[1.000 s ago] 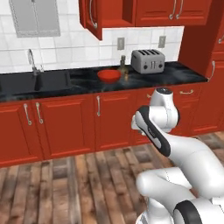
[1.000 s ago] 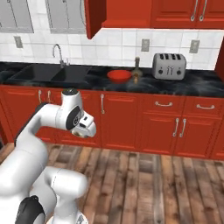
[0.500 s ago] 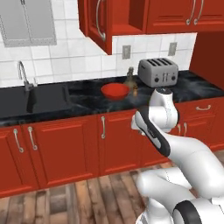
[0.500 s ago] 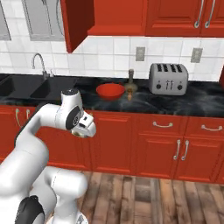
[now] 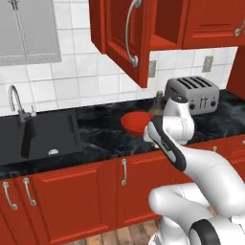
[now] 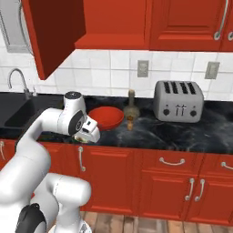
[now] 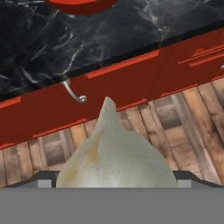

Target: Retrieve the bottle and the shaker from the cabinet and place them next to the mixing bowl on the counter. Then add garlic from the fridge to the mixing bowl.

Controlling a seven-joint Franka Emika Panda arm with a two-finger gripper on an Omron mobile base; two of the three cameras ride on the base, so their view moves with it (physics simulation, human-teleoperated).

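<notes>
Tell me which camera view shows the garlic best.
The hand view: the garlic looms large and close between the gripper fingers, whitish bulb tapering to a point. The right base view shows only a sliver at the gripper. In the left base view the arm hides it.

The garlic (image 7: 116,159) was whitish-cream with a tan blush. The mixing bowl (image 6: 106,117) was glossy red-orange, the bottle (image 6: 131,109) olive-brown. The counter (image 6: 182,132) was black with faint white veining, above red base cabinets (image 6: 168,182). The toaster (image 6: 178,101) was silver-grey, the wall tiles (image 5: 86,72) white.
</notes>
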